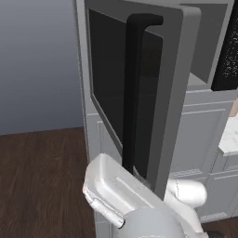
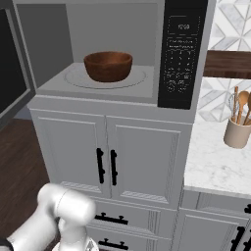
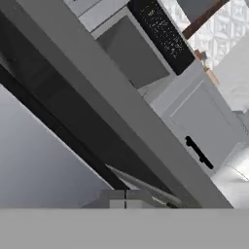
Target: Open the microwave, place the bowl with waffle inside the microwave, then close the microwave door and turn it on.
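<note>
So the microwave door (image 1: 139, 93) is swung way out, taking up the middle of my left base view, its long black bar handle (image 1: 132, 93) running top to bottom down the center. My wrist and hand sit at the bottom of that frame, right against the lower end of the handle and the door's bottom edge. My gripper (image 3: 125, 198) peeks in at the bottom center of the hand view, pads pressed together, holding nothing.

The right base view gives me what the left one can't: the microwave (image 2: 117, 54) cavity wide open in the upper half of the frame, with the brown bowl (image 2: 108, 66) sitting on the round turntable plate (image 2: 139, 78) inside. I can't see down into the bowl, so no idea about the waffle. The black control strip (image 2: 182, 54) is just right of the cavity.

In that view the door is only a dark sliver at the left edge. Below the microwave are grey cupboards (image 2: 112, 157) with black handles, and at right a marble counter (image 2: 220, 162) with a utensil crock (image 2: 238, 130). Left of the door in the left base view it's just dark wood floor (image 1: 42, 186) and a plain grey wall (image 1: 39, 60), plenty of room on that side.
</note>
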Controlling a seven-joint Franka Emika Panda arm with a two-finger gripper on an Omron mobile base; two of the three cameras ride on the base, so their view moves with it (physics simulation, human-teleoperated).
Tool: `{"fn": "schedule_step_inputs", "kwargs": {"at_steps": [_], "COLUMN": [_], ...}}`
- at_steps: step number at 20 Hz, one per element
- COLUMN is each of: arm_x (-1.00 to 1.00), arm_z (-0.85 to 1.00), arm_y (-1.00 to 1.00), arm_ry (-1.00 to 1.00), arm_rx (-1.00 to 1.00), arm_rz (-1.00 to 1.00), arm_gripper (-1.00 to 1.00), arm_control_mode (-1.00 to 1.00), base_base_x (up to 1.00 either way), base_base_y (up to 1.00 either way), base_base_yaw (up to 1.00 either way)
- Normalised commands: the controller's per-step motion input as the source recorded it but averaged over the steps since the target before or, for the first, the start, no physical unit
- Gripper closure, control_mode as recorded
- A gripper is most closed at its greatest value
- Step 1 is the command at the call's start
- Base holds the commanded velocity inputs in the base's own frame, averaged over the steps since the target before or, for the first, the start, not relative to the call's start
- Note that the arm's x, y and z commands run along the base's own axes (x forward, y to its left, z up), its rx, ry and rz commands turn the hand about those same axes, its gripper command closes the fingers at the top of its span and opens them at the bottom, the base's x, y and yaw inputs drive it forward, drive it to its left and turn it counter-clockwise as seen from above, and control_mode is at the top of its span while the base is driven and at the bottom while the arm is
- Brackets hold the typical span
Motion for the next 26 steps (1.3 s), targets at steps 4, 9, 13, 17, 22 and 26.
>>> {"fn": "schedule_step_inputs", "kwargs": {"at_steps": [4,9,13,17,22,26], "arm_x": [0.88,1.00,1.00,0.90,0.17,-0.40], "arm_z": [-0.29,-0.16,-0.12,-0.16,-0.04,0.00], "arm_y": [0.43,0.25,-0.08,-0.61,-1.00,-1.00], "arm_ry": [0.16,0.11,0.05,0.06,0.01,0.00], "arm_rx": [-0.49,-0.55,-0.44,-0.31,-0.21,-0.13], "arm_rz": [-0.58,-0.59,-0.50,-0.28,-0.04,0.01], "arm_gripper": [1.00,1.00,1.00,1.00,1.00,1.00], "arm_control_mode": [-1.00,-1.00,-1.00,-1.00,-1.00,-1.00], "base_base_x": [0.00,0.00,0.00,0.00,0.00,0.00], "base_base_y": [0.00,0.00,0.00,0.00,0.00,0.00], "base_base_yaw": [0.00,0.00,0.00,0.00,0.00,0.00]}}
